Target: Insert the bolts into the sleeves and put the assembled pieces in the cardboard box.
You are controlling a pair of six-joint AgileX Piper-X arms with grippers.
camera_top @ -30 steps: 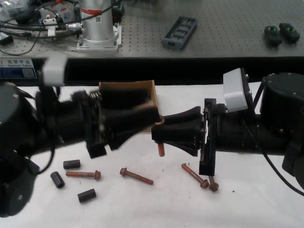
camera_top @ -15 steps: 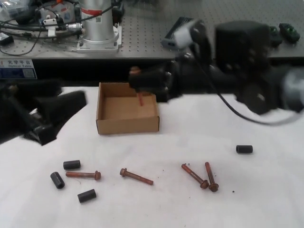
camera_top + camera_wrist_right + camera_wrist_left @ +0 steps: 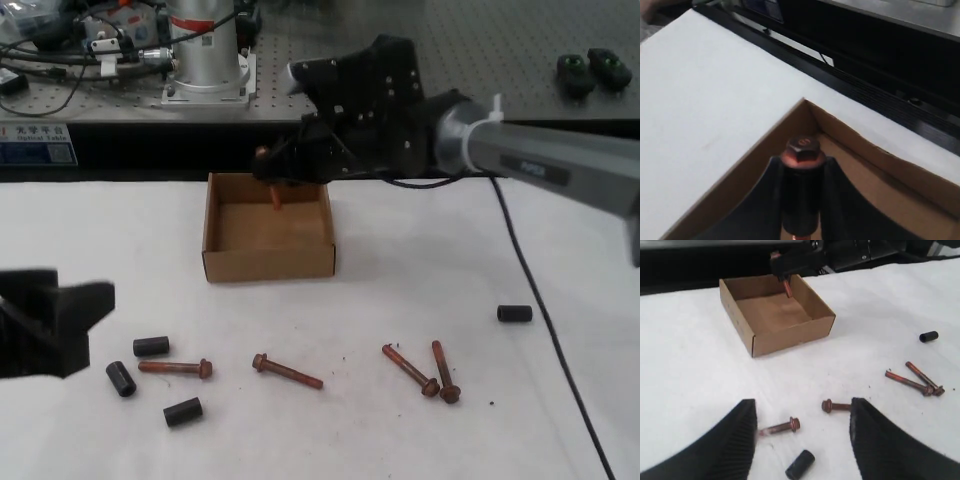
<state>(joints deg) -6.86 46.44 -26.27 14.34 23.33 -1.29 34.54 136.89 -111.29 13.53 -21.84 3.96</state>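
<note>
Your right gripper (image 3: 272, 168) pinches a sleeved bolt (image 3: 802, 152) over the cardboard box (image 3: 268, 262) — your left gripper (image 3: 802, 415) hangs spread wide.

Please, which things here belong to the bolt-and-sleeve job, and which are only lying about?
Job: cardboard box, sleeved bolt in the right gripper, four loose bolts, four loose sleeves.
Lying about, on the rear bench: black tray, metal post, two black-and-green parts, cables.
</note>
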